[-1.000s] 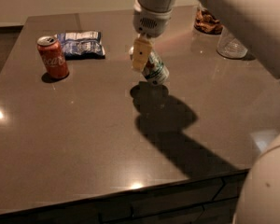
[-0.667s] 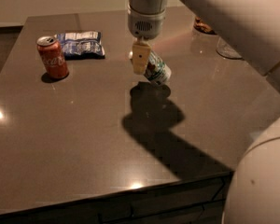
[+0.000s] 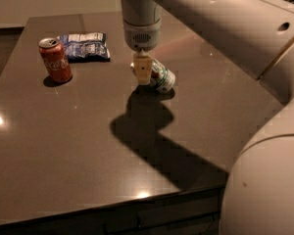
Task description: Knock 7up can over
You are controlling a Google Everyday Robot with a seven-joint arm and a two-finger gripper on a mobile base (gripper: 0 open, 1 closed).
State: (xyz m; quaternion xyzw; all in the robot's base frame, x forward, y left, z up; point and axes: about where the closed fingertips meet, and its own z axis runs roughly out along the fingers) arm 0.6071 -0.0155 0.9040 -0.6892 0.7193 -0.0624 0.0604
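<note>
As we read across the dark brown table [image 3: 88, 146] from its left side, we first meet a red cola can [image 3: 55, 60] standing upright near the far left corner. Just beside it, further back, lies a blue snack bag [image 3: 85, 45], flat on the surface and apart from the red can.

Near the middle of the far half we find the gripper [image 3: 143, 75], pointing straight down from a thick grey wrist, its cream tip low over the table. The 7up can [image 3: 162, 79] sits directly behind and to the right of that tip, touching it. It is tilted well off upright, and its green markings and a small red spot show. Whether the gripper is released or clenched on the can, we cannot tell. Their joined shadow [image 3: 152, 131] spreads toward the near edge.

To the right, the pale arm [image 3: 225, 23] crosses the top of the view.
</note>
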